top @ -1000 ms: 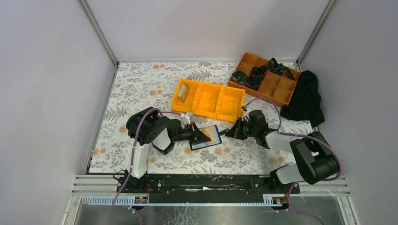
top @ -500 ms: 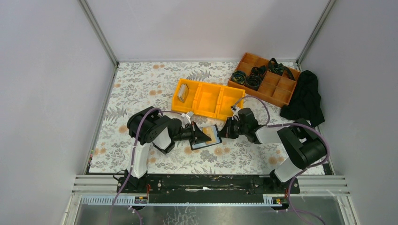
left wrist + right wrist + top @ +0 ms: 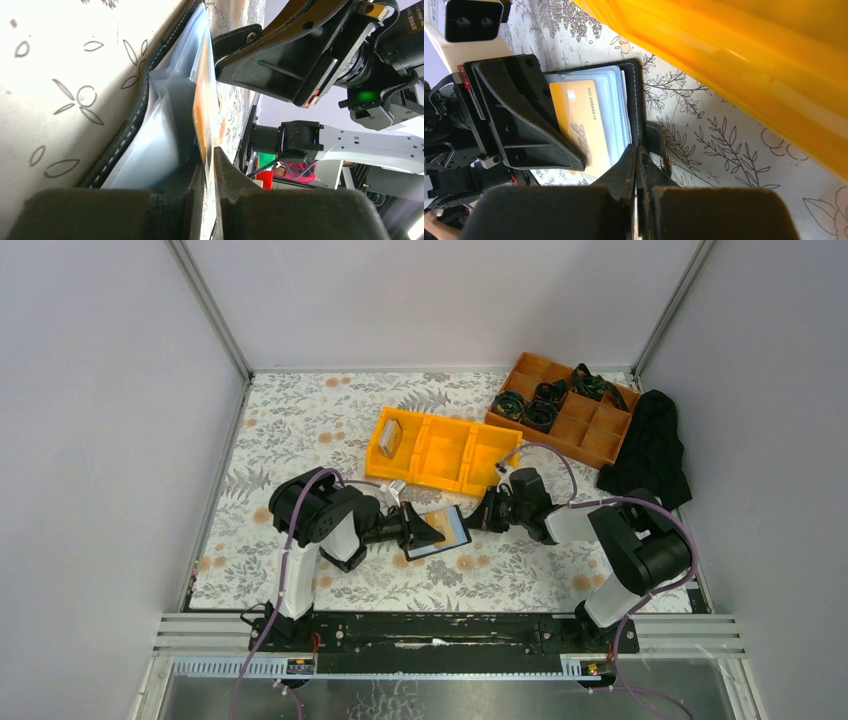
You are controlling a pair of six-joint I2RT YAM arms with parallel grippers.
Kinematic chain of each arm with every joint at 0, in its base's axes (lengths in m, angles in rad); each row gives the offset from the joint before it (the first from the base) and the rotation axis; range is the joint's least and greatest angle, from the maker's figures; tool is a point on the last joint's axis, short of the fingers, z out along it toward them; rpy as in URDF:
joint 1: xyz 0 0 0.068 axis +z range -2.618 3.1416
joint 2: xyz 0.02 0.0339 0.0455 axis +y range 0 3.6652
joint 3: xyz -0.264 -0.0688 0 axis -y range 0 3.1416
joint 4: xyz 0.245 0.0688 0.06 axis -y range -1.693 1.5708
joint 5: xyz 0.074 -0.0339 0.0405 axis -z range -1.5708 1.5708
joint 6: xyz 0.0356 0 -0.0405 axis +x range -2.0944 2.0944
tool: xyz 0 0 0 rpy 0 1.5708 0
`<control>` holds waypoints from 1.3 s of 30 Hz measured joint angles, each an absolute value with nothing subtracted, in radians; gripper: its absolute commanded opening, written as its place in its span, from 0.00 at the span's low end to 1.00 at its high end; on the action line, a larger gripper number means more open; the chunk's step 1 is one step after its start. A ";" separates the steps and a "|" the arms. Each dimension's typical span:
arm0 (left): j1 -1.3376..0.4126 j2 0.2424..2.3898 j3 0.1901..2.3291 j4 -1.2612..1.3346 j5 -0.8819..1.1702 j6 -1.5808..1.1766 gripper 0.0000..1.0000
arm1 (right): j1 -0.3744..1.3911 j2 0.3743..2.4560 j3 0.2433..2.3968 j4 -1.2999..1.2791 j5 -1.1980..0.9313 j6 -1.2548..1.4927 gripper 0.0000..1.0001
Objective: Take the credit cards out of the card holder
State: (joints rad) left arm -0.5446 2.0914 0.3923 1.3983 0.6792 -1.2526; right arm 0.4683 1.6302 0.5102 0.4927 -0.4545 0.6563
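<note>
The card holder (image 3: 637, 95) lies open on the flowered bench (image 3: 330, 420), just in front of the yellow bin (image 3: 445, 452) and between my two hands. Its clear sleeves (image 3: 620, 107) face up, and a tan card (image 3: 579, 120) lies on top of them.

My left hand (image 3: 418, 530) comes from the left side and lies low over the holder. In the left wrist view the edge of the tan card stands between its two fingers (image 3: 175, 210), which have only a narrow gap between them. Whether they press on the card or only stand around it – this I cannot tell.

My right hand (image 3: 480, 519) comes from the right side. Its fingers (image 3: 624, 165) are closed together, and their tips are at the black right edge of the holder, close to the small strap (image 3: 659, 142) there. If a piece of the cover is pinched between them, the views do not show it clearly.

In the left compartment of the yellow bin one pale card (image 3: 390, 438) leans on its edge – the other two compartments show only yellow plastic. Further back on the right are a brown tray (image 3: 600, 435) with dark rolled things and a black cloth (image 3: 650, 450), well apart from the holder.
</note>
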 measured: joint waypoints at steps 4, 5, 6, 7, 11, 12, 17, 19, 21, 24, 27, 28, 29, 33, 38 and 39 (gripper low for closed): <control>-0.533 2.090 0.380 1.406 0.693 -1.256 0.23 | 0.461 1.630 0.509 0.493 -0.456 0.657 0.00; -0.531 2.087 0.377 1.406 0.695 -1.255 0.24 | 0.460 1.630 0.509 0.493 -0.457 0.656 0.00; -0.529 2.083 0.374 1.405 0.696 -1.255 0.25 | 0.459 1.630 0.509 0.493 -0.457 0.656 0.00; -0.527 2.079 0.369 1.404 0.697 -1.255 0.27 | 0.458 1.630 0.509 0.493 -0.457 0.656 0.00; -0.520 2.053 0.354 1.386 0.697 -1.242 0.27 | 0.451 1.631 0.505 0.496 -0.449 0.656 0.00; -0.517 2.048 0.350 1.382 0.697 -1.238 0.26 | 0.448 1.631 0.503 0.499 -0.450 0.656 0.00; -0.500 2.031 0.323 1.372 0.696 -1.226 0.24 | 0.448 1.632 0.500 0.507 -0.450 0.656 0.00; -0.492 2.027 0.312 1.368 0.697 -1.222 0.24 | 0.448 1.632 0.499 0.508 -0.450 0.656 0.00; -0.485 2.024 0.303 1.364 0.696 -1.221 0.24 | 0.448 1.633 0.499 0.509 -0.451 0.656 0.00; -0.477 2.014 0.294 1.356 0.697 -1.218 0.13 | 0.446 1.635 0.498 0.514 -0.455 0.656 0.00; -0.473 2.001 0.287 1.333 0.697 -1.209 0.00 | 0.445 1.636 0.496 0.521 -0.458 0.656 0.00; -0.472 1.996 0.286 1.329 0.697 -1.208 0.00 | 0.445 1.637 0.495 0.523 -0.458 0.656 0.00; -0.471 1.986 0.286 1.324 0.697 -1.201 0.00 | 0.445 1.638 0.495 0.526 -0.458 0.656 0.00; -0.470 1.939 0.275 1.280 0.693 -1.180 0.00 | 0.445 1.639 0.494 0.530 -0.458 0.656 0.00; -0.464 1.831 0.249 1.164 0.682 -1.141 0.00 | 0.444 1.653 0.494 0.553 -0.466 0.658 0.00; -0.464 1.794 0.250 1.113 0.673 -1.125 0.00 | 0.444 1.657 0.494 0.561 -0.467 0.659 0.00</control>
